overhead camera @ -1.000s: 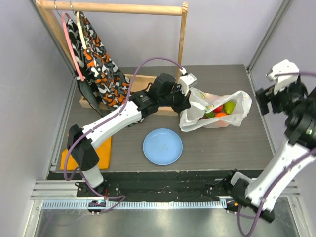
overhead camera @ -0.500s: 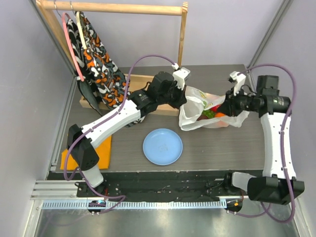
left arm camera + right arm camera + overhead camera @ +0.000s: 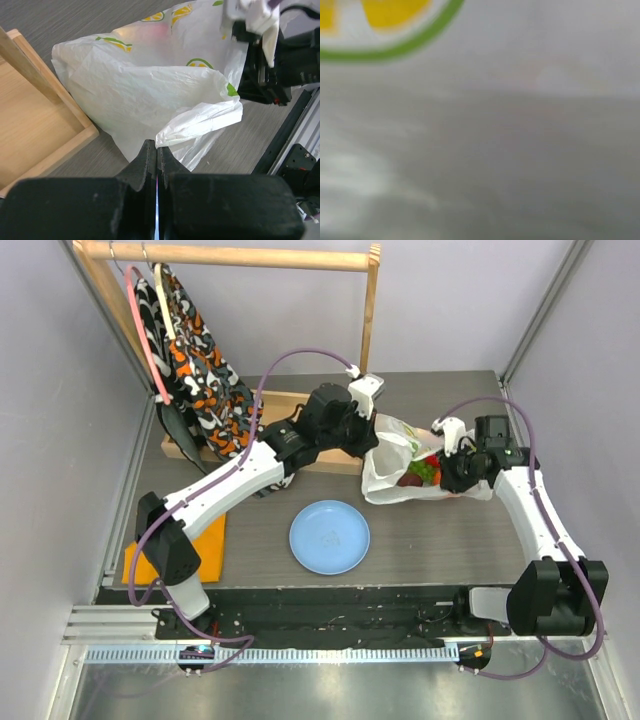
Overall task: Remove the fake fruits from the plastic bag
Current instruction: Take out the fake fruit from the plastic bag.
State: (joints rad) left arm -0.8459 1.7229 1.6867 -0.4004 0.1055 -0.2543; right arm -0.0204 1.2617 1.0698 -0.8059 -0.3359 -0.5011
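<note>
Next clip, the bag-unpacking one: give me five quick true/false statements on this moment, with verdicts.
1. The round light-blue plate holds no fruit. True.
2. The left gripper is shut on an edge of the crinkly white plastic bag. True.
3. The fake fruits are all out of the bag. False: red and green ones show inside it.
4. The right gripper hangs over the plate. False: it is at the bag's right side.
5. The folded orange cloth lies at the far right. False: it lies at the near left.
</note>
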